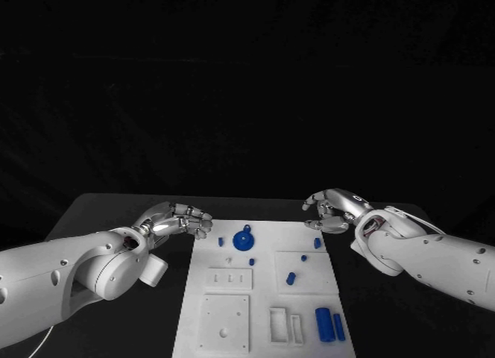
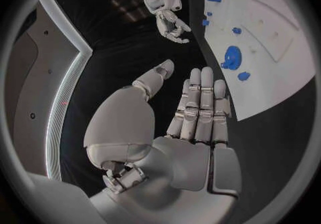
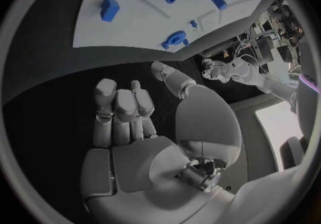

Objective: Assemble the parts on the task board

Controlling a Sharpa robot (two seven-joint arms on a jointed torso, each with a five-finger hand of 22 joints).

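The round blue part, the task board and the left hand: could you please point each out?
round blue part (image 1: 243, 240), head view, centre of its disc.
task board (image 1: 264, 253), head view, bare white surface.
left hand (image 2: 194, 112), left wrist view, middle of its fingers.

I see the black table (image 1: 118, 212) under everything, its far edge running straight across with rounded corners, and beyond it only dark backdrop. From the left wrist the same table (image 2: 134, 47) shows as a dark surface, with a pale curved strip (image 2: 63, 101) edging a grey panel off to one side. From the right wrist the table (image 3: 60, 101) is there again, and past its edge I make out a cluttered stand of equipment (image 3: 267, 37), too small to tell apart
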